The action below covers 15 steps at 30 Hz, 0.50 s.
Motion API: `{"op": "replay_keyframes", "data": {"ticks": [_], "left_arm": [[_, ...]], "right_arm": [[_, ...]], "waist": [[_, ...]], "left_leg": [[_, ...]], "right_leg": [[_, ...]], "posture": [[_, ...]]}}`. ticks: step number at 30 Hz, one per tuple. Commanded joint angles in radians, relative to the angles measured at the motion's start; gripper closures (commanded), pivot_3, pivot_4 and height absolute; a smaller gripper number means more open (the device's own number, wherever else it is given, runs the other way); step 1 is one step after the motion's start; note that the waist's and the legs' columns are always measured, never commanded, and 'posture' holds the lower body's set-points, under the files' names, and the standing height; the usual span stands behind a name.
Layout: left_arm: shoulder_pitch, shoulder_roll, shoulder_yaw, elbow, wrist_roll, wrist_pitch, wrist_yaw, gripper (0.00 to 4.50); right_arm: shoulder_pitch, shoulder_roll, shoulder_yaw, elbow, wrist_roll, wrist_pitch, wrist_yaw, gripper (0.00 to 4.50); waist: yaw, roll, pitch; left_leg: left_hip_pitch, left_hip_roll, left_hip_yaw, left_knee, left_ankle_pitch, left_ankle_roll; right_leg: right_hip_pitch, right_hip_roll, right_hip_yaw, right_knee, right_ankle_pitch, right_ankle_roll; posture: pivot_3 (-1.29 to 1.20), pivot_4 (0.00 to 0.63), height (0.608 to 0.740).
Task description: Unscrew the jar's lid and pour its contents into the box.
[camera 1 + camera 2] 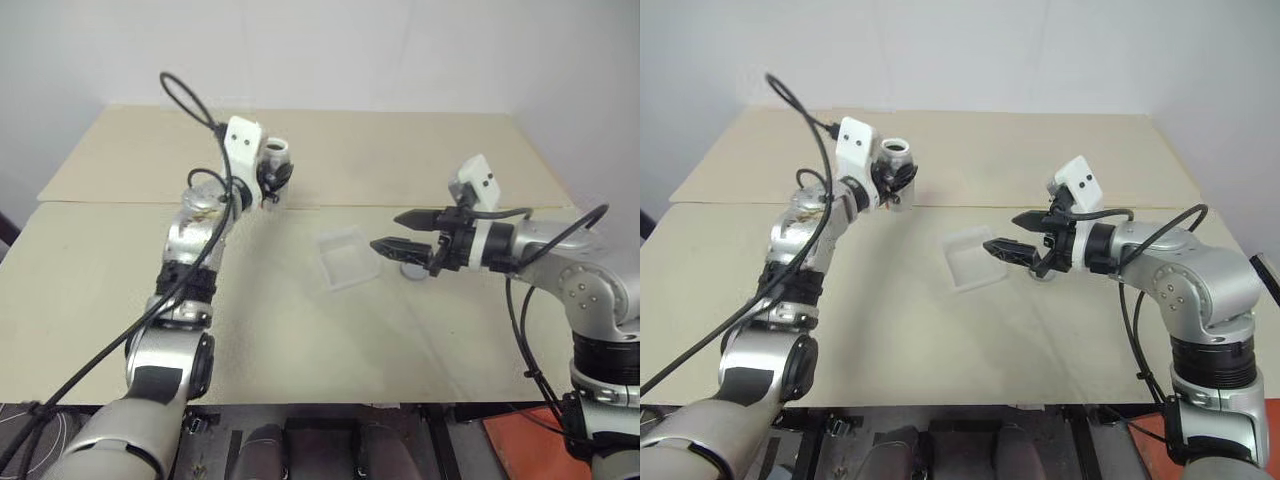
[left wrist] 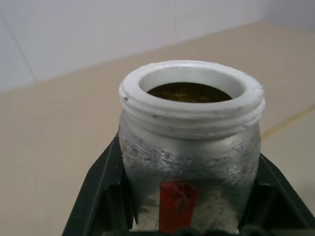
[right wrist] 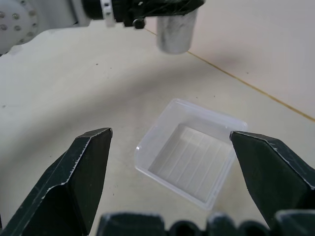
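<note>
- Left gripper (image 1: 896, 172) is clamped on the jar (image 1: 897, 155), held upright in the air with its mouth uncovered, well off to one side of the box (image 1: 967, 258) on the table (image 1: 940, 350).
- Right gripper (image 1: 1002, 232) hangs spread and empty just beside the box; an early tilt would scatter the contents over the table.
- Lid (image 1: 411, 270) lies under that gripper, so a nudge could shift it.

Lid (image 1: 411, 270) mostly hidden, perhaps, behind jaws
</note>
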Motion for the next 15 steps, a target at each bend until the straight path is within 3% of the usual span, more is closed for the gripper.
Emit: {"op": "replay_keyframes", "data": {"ticks": [1,6,12,15], "left_arm": [[0.039,0.005,0.029,-0.131,-0.036,0.071,0.013,2.47],[0.069,0.05,-0.076,-0.15,0.115,-0.114,0.058,2.47],[-0.032,0.245,-0.498,0.026,0.719,-0.742,0.284,2.47],[-0.15,0.254,-0.637,0.176,0.923,-0.863,0.42,2.47]], "right_arm": [[-0.011,-0.012,-0.029,-0.034,0.022,-0.01,0.005,0.02],[-0.023,-0.016,-0.018,-0.025,0.013,-0.018,0.013,0.02],[-0.033,-0.03,0.001,-0.016,0.001,-0.023,0.038,0.02],[-0.038,-0.038,0.009,-0.012,-0.007,-0.026,0.046,0.02]], "waist": [[0.0,0.0,0.0],[0.006,0.0,0.0],[0.023,0.0,0.0],[0.029,0.0,0.0]], "left_leg": [[0.0,0.0,0.0,0.0,0.0,0.0],[0.001,0.0,0.0,0.001,0.0,0.0],[0.004,-0.001,0.002,0.0,0.0,0.0],[0.004,-0.002,0.004,0.0,0.0,0.0]], "right_leg": [[0.0,0.0,0.0,0.001,0.0,0.0],[0.0,0.0,0.0,0.003,0.001,-0.001],[0.002,0.0,0.001,-0.001,0.002,-0.002],[0.002,-0.001,0.001,-0.002,0.003,-0.002]], "posture": [[0.0,0.15,0.74],[0.0,0.15,0.74],[0.0,0.15,0.74],[0.0,0.15,0.74]]}}
